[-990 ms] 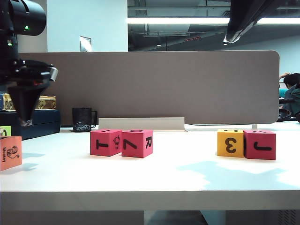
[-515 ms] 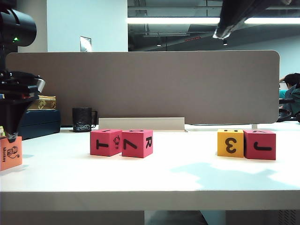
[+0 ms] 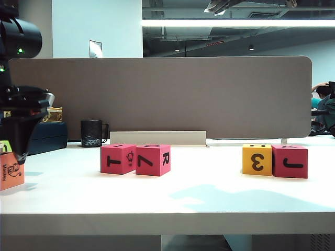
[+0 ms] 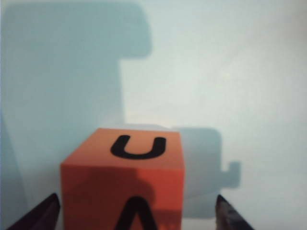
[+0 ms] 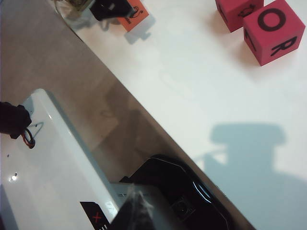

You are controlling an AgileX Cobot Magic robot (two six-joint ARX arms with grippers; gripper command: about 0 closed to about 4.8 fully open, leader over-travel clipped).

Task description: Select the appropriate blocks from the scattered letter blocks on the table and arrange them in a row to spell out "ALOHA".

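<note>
- Between the left gripper's [image 4: 136,211] spread-wide, empty fingers: orange block [image 4: 125,177] resting on the table [image 4: 230,72], A face on top, U on a side.
- Likely light, stiff, matte; pinch flat opposite side faces.
- Far off: right gripper [image 3: 222,6] raised high, state unclear.

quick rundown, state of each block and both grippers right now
orange block: on the table, far left, A up, not gripped
left gripper: open, fingers either side of the orange block
T block and R block: side by side, resting
yellow 3 block and J block: side by side, resting
right gripper: raised, fingers out of view
</note>
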